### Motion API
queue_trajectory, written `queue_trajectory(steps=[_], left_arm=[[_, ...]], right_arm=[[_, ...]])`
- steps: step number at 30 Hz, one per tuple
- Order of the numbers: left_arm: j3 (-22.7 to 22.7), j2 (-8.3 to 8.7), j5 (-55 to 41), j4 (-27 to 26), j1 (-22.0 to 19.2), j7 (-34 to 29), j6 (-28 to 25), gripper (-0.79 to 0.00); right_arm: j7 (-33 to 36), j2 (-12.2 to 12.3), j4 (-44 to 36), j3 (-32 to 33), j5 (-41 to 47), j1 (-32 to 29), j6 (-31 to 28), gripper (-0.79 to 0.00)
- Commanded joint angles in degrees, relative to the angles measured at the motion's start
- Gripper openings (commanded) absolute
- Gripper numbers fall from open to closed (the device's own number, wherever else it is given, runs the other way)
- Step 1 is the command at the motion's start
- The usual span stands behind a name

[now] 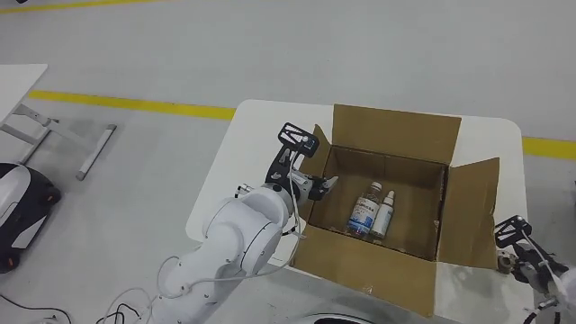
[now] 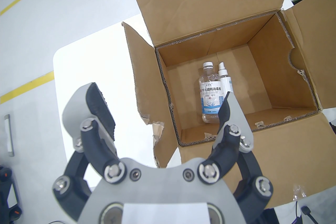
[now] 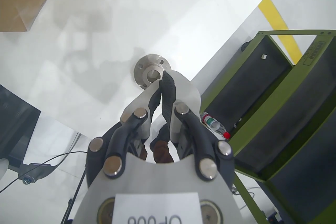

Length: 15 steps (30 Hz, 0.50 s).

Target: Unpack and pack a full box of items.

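On the white table [image 1: 256,139], near centre of the top view: cardboard box [image 1: 396,130], upright, four flaps open, interior exposed. In the left wrist view, the same cardboard box [image 2: 210,36] seen from above its 9 o'clock side.

On the box floor, toward the 6 o'clock wall: clear bottle [image 1: 364,211], lying flat, white cap toward 12 o'clock, blue-and-white label [image 2: 210,96] facing up. At its 3 o'clock side, just beside it and parallel: white spray bottle [image 1: 384,214], also flat, nozzle toward 12 o'clock.

At 9 o'clock of the box, above that side's wall: left gripper [image 1: 310,160], spread wide, nothing held. In the left wrist view, left gripper [image 2: 160,91] with ribbed black pads [image 2: 101,107] well apart, one finger on the table side, the other in front of the box interior.

At 4 o'clock of the box, beyond the 3 o'clock flap, near the table edge: right gripper [image 1: 513,234]. In the right wrist view, right gripper [image 3: 162,79] closed, pads pressed together, nothing clamped. Just beyond the fingertips, flat on the table: round metal flange [image 3: 147,68] with bolt holes. Contact between fingertips and flange: not determinable.

Beside the table, on the floor: green metal rack [image 3: 294,32]. On its shelf: plastic bottle with red cap [image 3: 214,126], on its side. At 10 o'clock of the table: yellow floor line [image 1: 135,104].
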Motion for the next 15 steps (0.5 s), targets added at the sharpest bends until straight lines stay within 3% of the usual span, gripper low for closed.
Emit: queue_trajectory(steps=[1, 5, 15], left_arm=[[0.0, 0.00, 0.0, 0.0, 0.0, 0.0, 0.0, 0.000], [0.0, 0.00, 0.0, 0.0, 0.0, 0.0, 0.0, 0.000], [0.0, 0.00, 0.0, 0.0, 0.0, 0.0, 0.0, 0.000]], right_arm=[[0.2, 0.3, 0.3, 0.0, 0.9, 0.2, 0.2, -0.588], [0.1, 0.9, 1.0, -0.4, 3.0, 0.4, 0.1, -0.379], [1.2, 2.4, 3.8, -2.9, 3.7, 2.0, 1.2, -0.391]])
